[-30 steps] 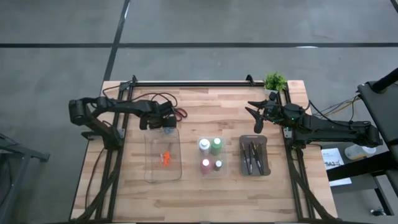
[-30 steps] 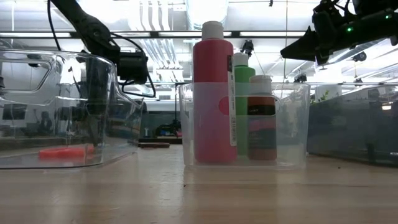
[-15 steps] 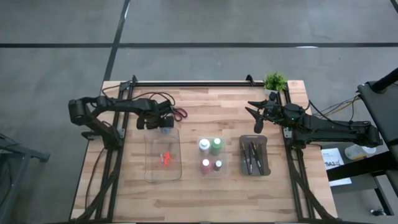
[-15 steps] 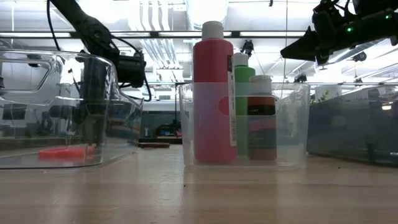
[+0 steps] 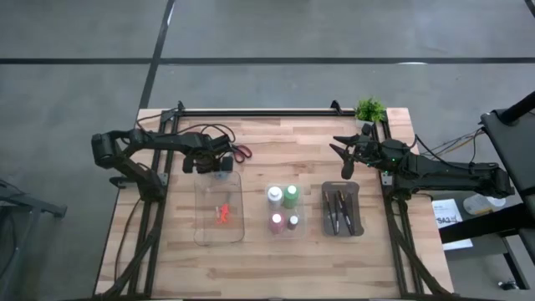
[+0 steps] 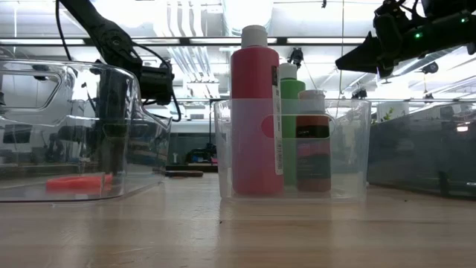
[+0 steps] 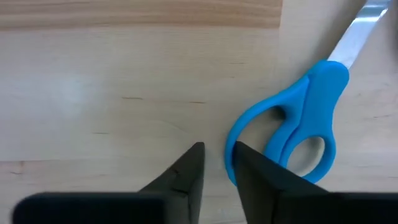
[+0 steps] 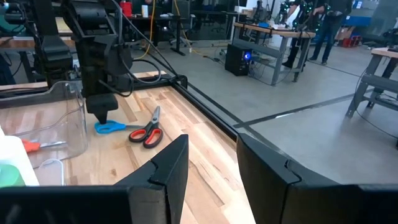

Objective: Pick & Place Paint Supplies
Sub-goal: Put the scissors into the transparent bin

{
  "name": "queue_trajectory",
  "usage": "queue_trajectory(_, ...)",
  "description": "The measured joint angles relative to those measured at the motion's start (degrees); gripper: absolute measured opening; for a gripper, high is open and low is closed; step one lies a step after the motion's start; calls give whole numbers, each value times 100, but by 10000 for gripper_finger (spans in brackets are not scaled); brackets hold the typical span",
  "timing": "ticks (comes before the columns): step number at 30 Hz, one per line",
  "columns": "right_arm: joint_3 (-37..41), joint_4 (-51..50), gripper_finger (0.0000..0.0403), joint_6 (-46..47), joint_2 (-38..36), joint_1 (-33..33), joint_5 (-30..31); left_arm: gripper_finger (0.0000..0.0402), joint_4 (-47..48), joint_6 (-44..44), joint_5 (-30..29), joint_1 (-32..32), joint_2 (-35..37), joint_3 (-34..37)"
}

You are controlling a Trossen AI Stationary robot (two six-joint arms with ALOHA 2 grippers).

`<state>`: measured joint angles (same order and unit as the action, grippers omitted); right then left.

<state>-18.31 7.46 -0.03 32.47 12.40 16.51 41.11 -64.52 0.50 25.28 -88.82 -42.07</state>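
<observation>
Blue scissors (image 7: 298, 130) lie flat on the wood just beyond the clear tray's (image 5: 219, 209) far edge, next to red scissors (image 5: 242, 153). My left gripper (image 7: 214, 165) points straight down over the blue handles. Its fingers stand a narrow gap apart, one outside a handle loop and one over the loop's hole. Orange scissors (image 5: 222, 213) lie in the clear tray. Paint bottles (image 5: 282, 209) stand in a small clear bin, and brushes lie in the dark grey tray (image 5: 341, 209). My right gripper (image 5: 344, 159) hovers open at the far right. My left gripper comes from above with the outer rim of one blue handle loop (image 7: 229, 155) in the gap between its fingers, close against one finger (image 7: 261, 177). I cannot tell whether that finger touches the rim. The scissors lie flat on the table.
A small potted plant (image 5: 369, 109) stands at the far right corner behind my right arm. Black frame rails run along the far edge and both sides of the table. Bare wood lies between the trays and along the near edge.
My left gripper has tipped a little, its body shifting slightly toward the table's left edge above the blue scissors. The scissors, bottles and trays stay where they were.
</observation>
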Motion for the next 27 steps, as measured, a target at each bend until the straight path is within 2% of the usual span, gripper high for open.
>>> queue_trajectory(7,0,0,131,0,-2,0,2,11,3,21,-21,0,4,3)
queue_trajectory(18,0,2,131,0,-2,0,0,14,-36,1,-3,0,21,3)
queue_trajectory(27,0,0,131,0,-2,0,0,4,-151,-47,-8,0,439,10)
